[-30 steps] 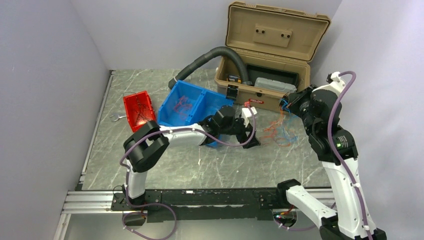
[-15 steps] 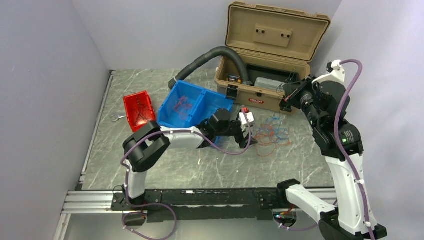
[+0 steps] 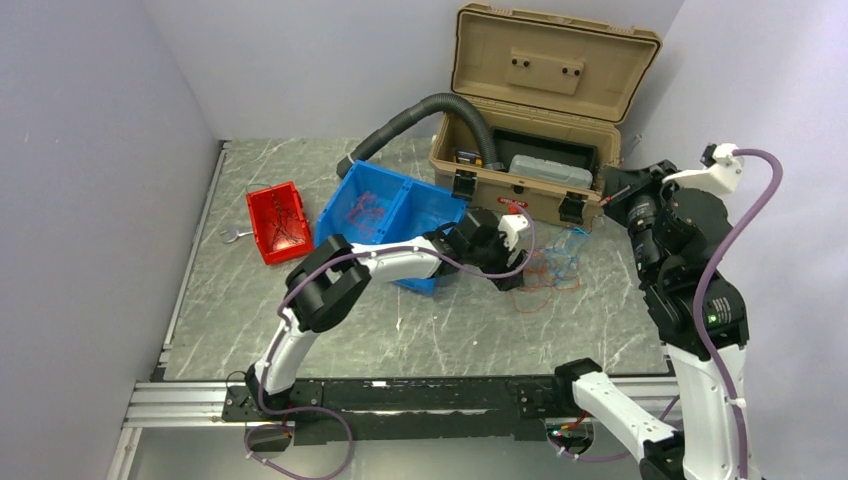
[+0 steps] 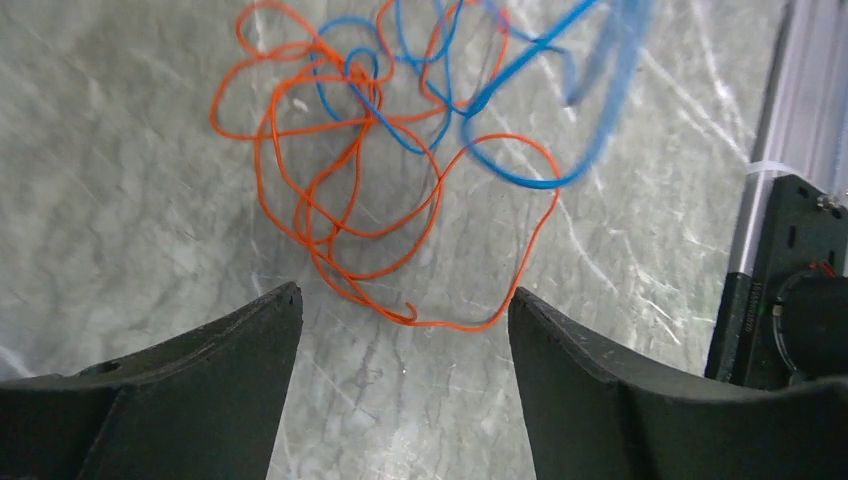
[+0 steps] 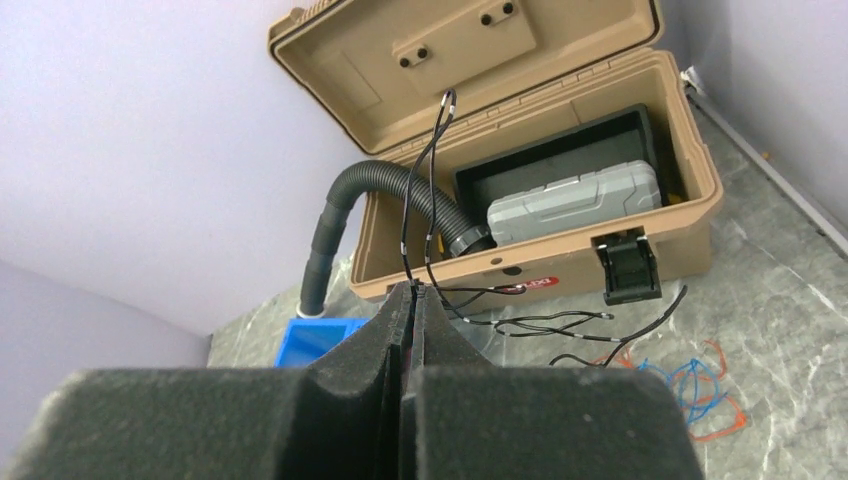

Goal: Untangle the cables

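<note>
Left tool (image 4: 402,298) wide open, low over the tabletop (image 4: 120,200), nothing between its fingers. Just ahead of its tips: red and blue cables (image 4: 390,170), a loose tangle with a blue loop standing up. The nearest red loop is almost between the fingertips; the blue strands are farther out and partly blurred. Right tool (image 5: 411,300) pinched tight on black cables (image 5: 432,190), held up well off the tabletop. Some strands rise past its tips, others sag off to its right toward the coloured tangle below; can't tell if they join it. Beyond the right tool: tan toolbox (image 5: 540,60), lid up, grey case (image 5: 570,205) inside, grey hose (image 5: 328,235) curling out of it. Back along the left arm from its tool sits the blue bin (image 3: 385,210), red bin (image 3: 278,222) further off.
</note>
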Controlling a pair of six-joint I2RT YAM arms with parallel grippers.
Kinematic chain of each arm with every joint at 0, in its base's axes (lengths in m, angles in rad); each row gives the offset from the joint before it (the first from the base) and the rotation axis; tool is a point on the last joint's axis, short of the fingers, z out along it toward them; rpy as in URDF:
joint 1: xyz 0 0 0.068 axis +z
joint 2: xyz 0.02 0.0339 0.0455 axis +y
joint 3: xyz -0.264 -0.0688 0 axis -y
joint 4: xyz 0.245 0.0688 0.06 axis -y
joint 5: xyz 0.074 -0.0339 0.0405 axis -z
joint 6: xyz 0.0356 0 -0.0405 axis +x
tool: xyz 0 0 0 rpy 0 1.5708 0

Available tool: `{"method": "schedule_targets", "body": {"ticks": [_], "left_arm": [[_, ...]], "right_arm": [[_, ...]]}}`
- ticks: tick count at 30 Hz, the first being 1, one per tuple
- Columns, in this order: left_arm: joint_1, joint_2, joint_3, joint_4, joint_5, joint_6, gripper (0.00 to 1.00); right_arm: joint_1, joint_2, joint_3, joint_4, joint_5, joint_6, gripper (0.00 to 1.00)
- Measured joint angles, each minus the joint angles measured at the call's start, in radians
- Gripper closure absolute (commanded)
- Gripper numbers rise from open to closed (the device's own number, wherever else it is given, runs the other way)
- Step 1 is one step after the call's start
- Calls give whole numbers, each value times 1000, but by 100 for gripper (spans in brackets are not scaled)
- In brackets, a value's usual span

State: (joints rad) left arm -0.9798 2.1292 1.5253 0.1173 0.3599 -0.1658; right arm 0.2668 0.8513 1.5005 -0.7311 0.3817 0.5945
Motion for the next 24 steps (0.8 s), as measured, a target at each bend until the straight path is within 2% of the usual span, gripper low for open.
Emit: {"method": "schedule_targets", "body": {"ticks": [5,9,10,11,13,14,17,19,24], "left_arm": [[-25,120,151,-172,-61,-48,23],[-40,175,217,-275,-98,-60,33],[-43,185,237,-290,-106,-63,39],[-47,195,266,-317,-122,-62,54],[-51,210,298,-355,-149,-66,94],[-52,212,302,-375,-161,-62,100],[-52,203,284,-389,-173,-57,100],[-52,161,214,-359,-175,-55,100],[-52,-75,-31,-369,-176,-18,100]], "right_arm": [[0,-22,-11,17,34,7,100],[0,-21,-32,22,42,11,100],[0,-21,-37,22,44,11,100],[0,-21,-42,22,48,12,100],[0,-22,-51,21,56,16,100],[0,-23,-55,22,58,18,100],[0,-34,-85,21,78,30,100],[0,-48,-120,19,100,43,100],[0,-63,-245,-35,206,118,100]]}}
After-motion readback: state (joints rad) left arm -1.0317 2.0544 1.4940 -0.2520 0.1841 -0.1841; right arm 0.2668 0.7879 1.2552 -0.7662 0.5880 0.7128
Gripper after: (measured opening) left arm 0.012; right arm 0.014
